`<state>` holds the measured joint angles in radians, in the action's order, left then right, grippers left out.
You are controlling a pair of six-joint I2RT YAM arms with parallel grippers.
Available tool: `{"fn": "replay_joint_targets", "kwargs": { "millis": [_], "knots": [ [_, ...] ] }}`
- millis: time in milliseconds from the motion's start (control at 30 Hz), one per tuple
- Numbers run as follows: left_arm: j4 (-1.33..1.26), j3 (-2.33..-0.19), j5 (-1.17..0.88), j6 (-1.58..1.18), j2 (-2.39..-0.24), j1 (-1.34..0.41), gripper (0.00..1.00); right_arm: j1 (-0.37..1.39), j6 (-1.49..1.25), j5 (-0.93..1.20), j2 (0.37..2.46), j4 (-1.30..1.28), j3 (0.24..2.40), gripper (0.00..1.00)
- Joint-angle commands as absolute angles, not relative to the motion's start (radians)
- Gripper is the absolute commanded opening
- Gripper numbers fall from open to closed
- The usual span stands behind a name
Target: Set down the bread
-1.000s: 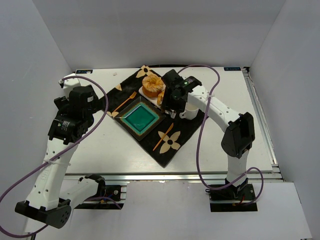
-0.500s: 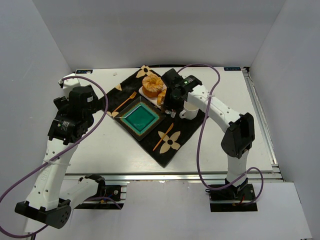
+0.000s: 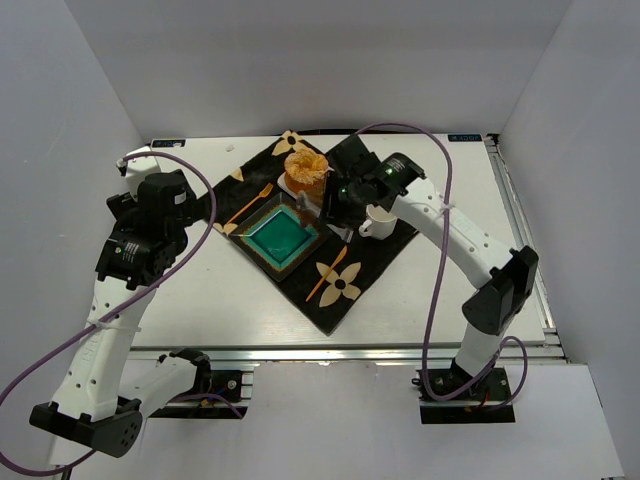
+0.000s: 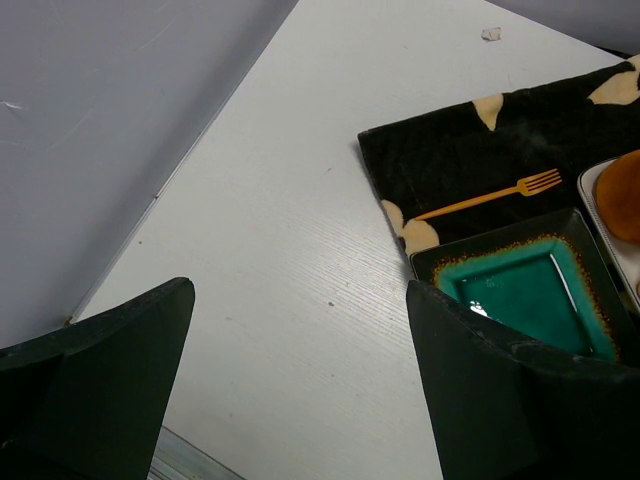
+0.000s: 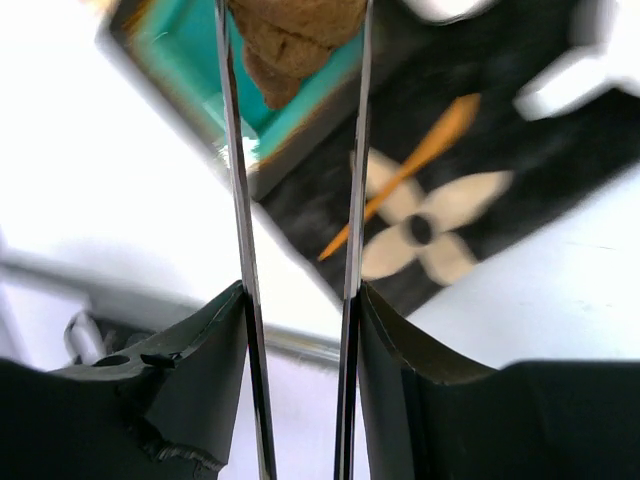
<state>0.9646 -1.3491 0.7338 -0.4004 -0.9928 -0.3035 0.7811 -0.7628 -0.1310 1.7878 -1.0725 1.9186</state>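
The white table point(image 3: 200, 290) carries a black placemat point(image 3: 352, 262) with beige flower motifs, set as a diamond. At the mat's centre sits a square teal plate point(image 3: 280, 238), bare inside. At 12 o'clock from the plate rests a large golden ring loaf point(image 3: 305, 168). A white cup point(image 3: 378, 222) stands at the plate's 3 o'clock, and an orange fork point(image 3: 250, 203) lies along its 10 o'clock edge.

The right gripper point(image 5: 292, 15) is clamped on the brown croissant point(image 5: 290, 50). Its 2 thin fingers press the pastry's flanks, and a tapered, ridged end hangs free between them. The rest is cut off by the frame, so its long axis cannot be told for certain. In the top view this gripper hovers over the plate's 1 o'clock corner. The wrist view agrees: teal glaze point(image 5: 165, 55) shows behind the croissant and to its 9 o'clock.

The plate's middle therefore lies at about 8 o'clock from the croissant in the top view. The drop likely needs a short carry that way before release.

The left gripper point(image 4: 300, 300) has its fingers spread apart, holds nothing, and hangs over bare table, well away at the plate's 9 o'clock. The right arm is clearly the nearer.
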Motion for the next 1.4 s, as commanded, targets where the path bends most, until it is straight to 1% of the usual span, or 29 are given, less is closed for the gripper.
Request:
{"fn": "replay_joint_targets", "kwargs": {
  "millis": [0, 33, 100, 300, 500, 600, 733, 1033, 1367],
  "knots": [
    [0.953, -1.351, 0.741, -0.397, -0.982, -0.308, 0.98, 0.827, -0.701, 0.051, 1.72, -0.932, 1.858, 0.38],
    [0.953, -1.35, 0.741, -0.399, -0.983, -0.308, 0.98, 0.842, -0.7, 0.084, 1.72, -0.852, 1.835, 0.38],
    [0.954, -1.353, 0.736, -0.4, -0.985, -0.308, 0.98, 0.865, -0.683, 0.135, 1.741, -0.802, 1.819, 0.38],
    [0.96, -1.364, 0.736, -0.399, -0.982, -0.308, 0.98, 0.931, -0.634, 0.107, 1.946, -0.808, 1.969, 0.38],
    [0.969, -1.362, 0.736, -0.396, -0.969, -0.308, 0.98, 0.93, -0.603, 0.049, 2.013, -0.772, 2.009, 0.38],
    [0.969, -1.361, 0.741, -0.391, -0.965, -0.308, 0.98, 0.93, -0.612, 0.031, 2.013, -0.772, 1.993, 0.38],
    [0.965, -1.353, 0.744, -0.391, -0.96, -0.308, 0.98, 0.93, -0.624, 0.005, 1.977, -0.749, 1.907, 0.38],
    [0.956, -1.342, 0.732, -0.393, -0.956, -0.308, 0.98, 0.922, -0.647, -0.075, 1.954, -0.776, 1.875, 0.39],
    [0.956, -1.335, 0.736, -0.393, -0.953, -0.308, 0.98, 0.902, -0.683, -0.08, 1.91, -0.773, 1.796, 0.4]
  ]
}}
